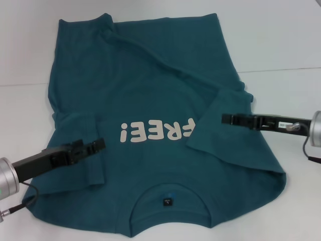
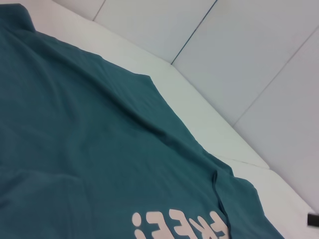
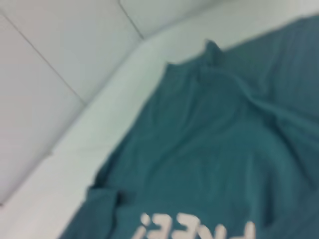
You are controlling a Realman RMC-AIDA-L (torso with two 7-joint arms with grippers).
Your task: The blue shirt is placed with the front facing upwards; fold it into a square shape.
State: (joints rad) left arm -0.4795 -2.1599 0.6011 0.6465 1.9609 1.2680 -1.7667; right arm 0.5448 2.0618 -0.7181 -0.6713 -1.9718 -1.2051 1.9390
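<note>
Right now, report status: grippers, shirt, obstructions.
Left gripper over the folded-in left sleeve, right gripper over the folded-in right sleeve. Blue shirt front up on the white table, both sleeves in, not yet square. Nothing in the way.

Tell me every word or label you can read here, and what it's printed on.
"FREE!" in cream letters on the chest of the blue shirt, upside down in the head view; its first letter is partly covered by a folded sleeve.
The small dark label inside the collar: too small to read.
</note>
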